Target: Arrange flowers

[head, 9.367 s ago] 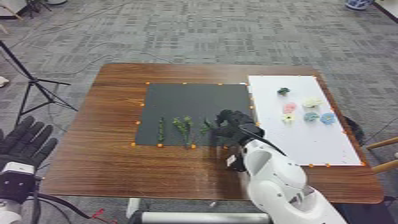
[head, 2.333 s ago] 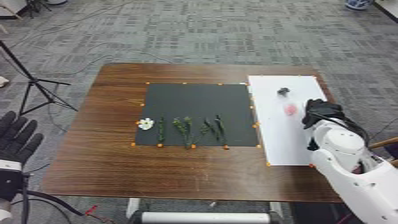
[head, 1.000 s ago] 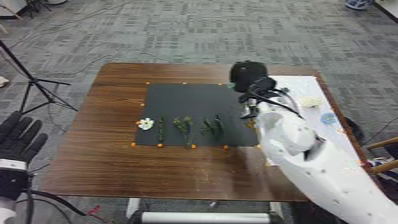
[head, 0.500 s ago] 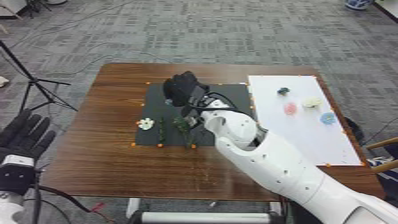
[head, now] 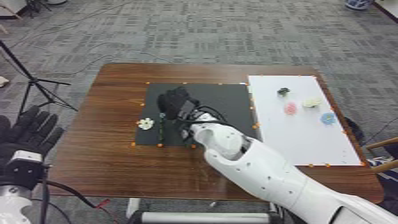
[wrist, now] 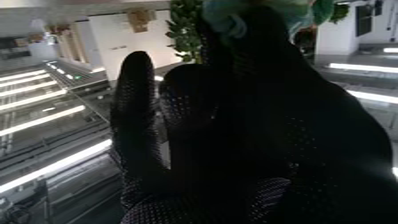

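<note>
My right hand (head: 176,101) is over the left-middle part of the dark mat (head: 229,95), hiding some of the green stems. In the right wrist view my right hand (wrist: 266,75) pinches a pale blue flower (wrist: 233,25) between thumb and fingers, with a leafy green stem (wrist: 185,30) beyond. A white flower (head: 146,124) lies at the mat's left edge, beside a thin green stem (head: 161,134). On the white board (head: 293,142) are a pink flower (head: 290,108), a cream flower (head: 311,102), a blue flower (head: 328,118) and a dark green piece (head: 283,91). My left hand (head: 27,134) is open.
Orange markers line the edges of the mat and board. The brown table (head: 115,172) extends in front of the mat. A black tripod (head: 34,80) stands left of the table, and a wooden chair (head: 384,155) is at the right.
My right hand has gone from the white board leftward over the dark mat, carrying a blue flower that earlier lay below the cream one. The white flower has come to the mat's left edge.
</note>
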You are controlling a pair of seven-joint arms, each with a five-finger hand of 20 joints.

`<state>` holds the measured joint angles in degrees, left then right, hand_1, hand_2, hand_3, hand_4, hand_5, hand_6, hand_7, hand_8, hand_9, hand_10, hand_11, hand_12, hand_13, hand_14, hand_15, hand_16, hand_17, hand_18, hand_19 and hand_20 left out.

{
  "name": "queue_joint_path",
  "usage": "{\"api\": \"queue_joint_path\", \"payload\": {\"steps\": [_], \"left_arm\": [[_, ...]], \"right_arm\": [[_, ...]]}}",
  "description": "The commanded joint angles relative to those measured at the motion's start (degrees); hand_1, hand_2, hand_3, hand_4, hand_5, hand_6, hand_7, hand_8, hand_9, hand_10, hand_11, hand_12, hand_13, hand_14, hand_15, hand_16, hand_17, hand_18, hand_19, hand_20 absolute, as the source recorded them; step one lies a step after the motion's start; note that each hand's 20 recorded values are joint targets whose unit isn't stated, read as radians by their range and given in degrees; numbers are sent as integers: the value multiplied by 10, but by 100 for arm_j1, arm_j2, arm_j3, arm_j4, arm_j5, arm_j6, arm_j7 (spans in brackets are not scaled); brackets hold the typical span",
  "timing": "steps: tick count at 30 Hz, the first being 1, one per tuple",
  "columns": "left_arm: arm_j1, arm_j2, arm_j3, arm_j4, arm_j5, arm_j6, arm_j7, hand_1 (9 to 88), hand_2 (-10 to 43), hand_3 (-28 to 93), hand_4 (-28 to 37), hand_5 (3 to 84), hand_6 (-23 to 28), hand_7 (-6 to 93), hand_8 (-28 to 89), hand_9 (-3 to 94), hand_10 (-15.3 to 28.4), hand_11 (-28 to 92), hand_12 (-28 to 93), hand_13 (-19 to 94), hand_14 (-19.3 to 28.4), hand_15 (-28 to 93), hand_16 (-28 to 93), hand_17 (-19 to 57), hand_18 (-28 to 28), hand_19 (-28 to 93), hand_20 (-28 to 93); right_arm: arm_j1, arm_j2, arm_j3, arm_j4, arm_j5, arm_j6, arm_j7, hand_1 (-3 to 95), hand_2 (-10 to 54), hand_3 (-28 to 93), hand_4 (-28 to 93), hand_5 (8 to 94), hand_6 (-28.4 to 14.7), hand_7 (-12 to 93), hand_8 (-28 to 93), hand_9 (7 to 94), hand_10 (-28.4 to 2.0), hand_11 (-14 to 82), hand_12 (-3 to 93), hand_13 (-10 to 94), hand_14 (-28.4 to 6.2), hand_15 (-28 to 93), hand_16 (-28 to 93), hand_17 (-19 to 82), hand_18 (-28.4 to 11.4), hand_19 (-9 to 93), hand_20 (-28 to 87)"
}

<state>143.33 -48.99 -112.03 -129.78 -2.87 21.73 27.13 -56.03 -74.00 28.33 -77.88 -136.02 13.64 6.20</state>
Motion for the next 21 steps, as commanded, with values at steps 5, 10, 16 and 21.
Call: {"api": "queue_joint_path", "payload": {"steps": [5, 10, 16, 21], "left_arm": [[-58, -12, 48, -17, 72, 17, -84, 231, 201, 662, -283, 383, 85, 124, -73, 336, 142, 199, 137, 238, 134, 286, -22, -34, 105, 185, 128], [-111, 12, 48, 5, 79, 19, -151, 232, 201, 661, -283, 383, 86, 124, -72, 336, 143, 199, 137, 239, 134, 286, -22, -34, 105, 185, 128], [-134, -5, 39, 20, 100, -15, -182, 233, 201, 659, -283, 384, 85, 123, -73, 336, 143, 198, 137, 239, 134, 287, -22, -34, 105, 185, 128], [-153, 16, 67, 21, 88, -24, -166, 231, 201, 661, -283, 384, 85, 125, -73, 337, 142, 199, 138, 239, 134, 287, -22, -34, 105, 186, 129]], "right_arm": [[208, -214, -151, 243, -465, 436, 294, 612, -95, 670, -283, 704, 24, 427, 17, 822, -62, 147, 458, 719, -55, 672, 387, 299, -201, 713, 393], [233, -222, -209, 217, -445, 338, 539, 597, -95, 668, -283, 684, 19, 422, 15, 808, -68, 143, 450, 709, -55, 668, 387, 293, -203, 711, 389], [182, -192, -283, 176, -402, 286, 610, 596, -95, 668, -283, 654, 14, 410, -4, 790, -72, 131, 428, 697, -55, 661, 396, 286, -203, 711, 383], [170, -213, -262, 141, -360, 208, 598, 594, -95, 667, -283, 642, 9, 405, -13, 779, -73, 125, 418, 691, -53, 657, 403, 284, -204, 711, 379]]}}
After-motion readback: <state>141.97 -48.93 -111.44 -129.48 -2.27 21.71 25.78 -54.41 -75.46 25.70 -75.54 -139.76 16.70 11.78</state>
